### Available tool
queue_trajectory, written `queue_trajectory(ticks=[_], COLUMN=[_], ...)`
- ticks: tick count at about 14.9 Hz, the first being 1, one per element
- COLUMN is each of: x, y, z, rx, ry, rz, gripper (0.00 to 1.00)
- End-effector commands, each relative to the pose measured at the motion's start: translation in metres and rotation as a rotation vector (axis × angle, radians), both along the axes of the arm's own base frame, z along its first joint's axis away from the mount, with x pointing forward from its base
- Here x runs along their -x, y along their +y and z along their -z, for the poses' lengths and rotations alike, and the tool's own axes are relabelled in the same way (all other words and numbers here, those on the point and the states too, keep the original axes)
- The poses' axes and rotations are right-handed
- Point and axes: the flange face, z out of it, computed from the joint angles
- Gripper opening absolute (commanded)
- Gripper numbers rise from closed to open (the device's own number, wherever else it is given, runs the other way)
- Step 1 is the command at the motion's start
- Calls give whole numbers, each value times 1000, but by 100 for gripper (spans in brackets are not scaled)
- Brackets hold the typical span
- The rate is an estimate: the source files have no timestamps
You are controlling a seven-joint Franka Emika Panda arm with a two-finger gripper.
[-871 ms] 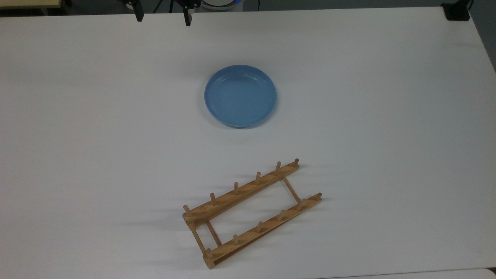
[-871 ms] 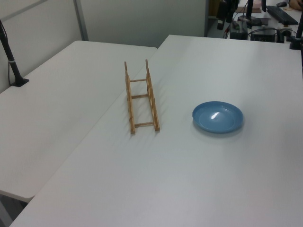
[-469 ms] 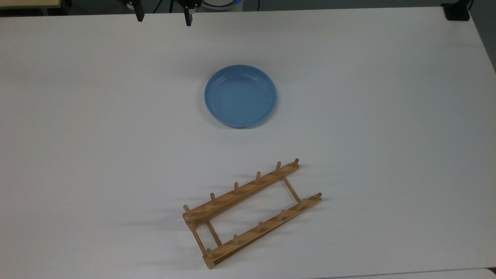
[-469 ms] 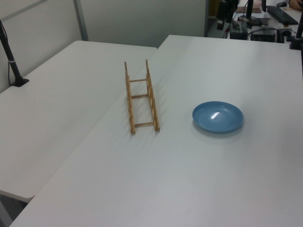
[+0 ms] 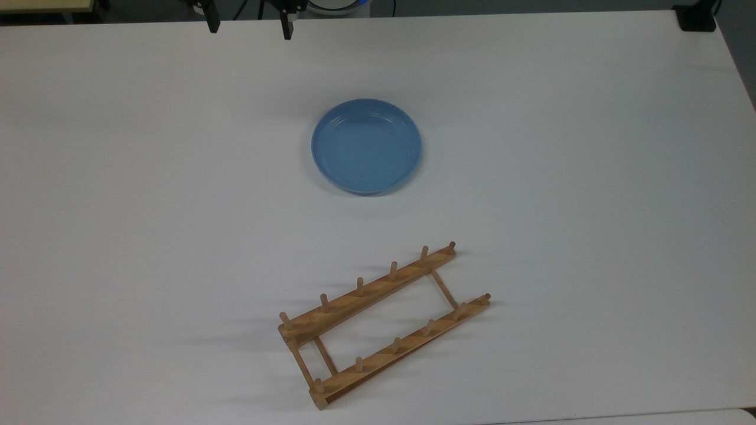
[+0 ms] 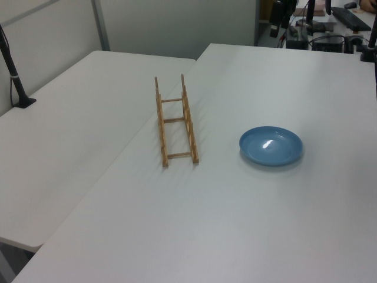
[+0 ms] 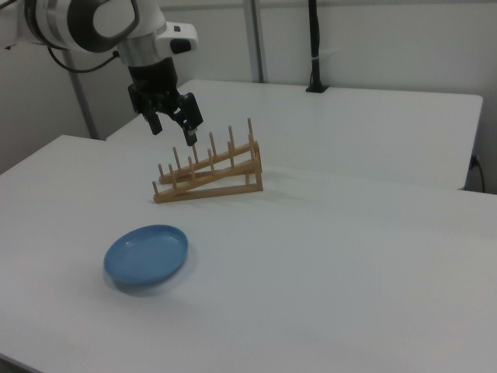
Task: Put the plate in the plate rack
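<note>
The light-blue plate [image 5: 366,146] lies flat and upright on the white table [image 5: 118,177], near the middle in the top view. The wooden plate rack [image 5: 366,296] stands apart from it, toward the top view's lower edge, with nothing between its pegs. My gripper [image 5: 248,26] hangs open at the top view's upper edge, well above and away from the plate, with nothing between its fingers. The right view shows the gripper [image 7: 172,130] in the air above the table, the plate [image 7: 147,255] in front and the rack [image 7: 210,176] behind. The left view shows plate [image 6: 270,145] and rack [image 6: 189,121] side by side.
A second white table [image 6: 65,135] adjoins along a seam beside the rack. A black post [image 6: 15,76] is clamped to its far edge, and the same post [image 7: 314,47] appears in the right view. A black clamp [image 5: 697,18] sits at the top view's upper right corner.
</note>
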Motion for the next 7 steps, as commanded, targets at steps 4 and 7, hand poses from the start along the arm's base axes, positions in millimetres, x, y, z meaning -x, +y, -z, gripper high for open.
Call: queue_trajectory(ticks=[4,7], x=[0,0], y=[-1,-2], z=[-4,-4], rx=[7,6], ry=[-12,-11], rz=[-2,0], gripper=[100,100])
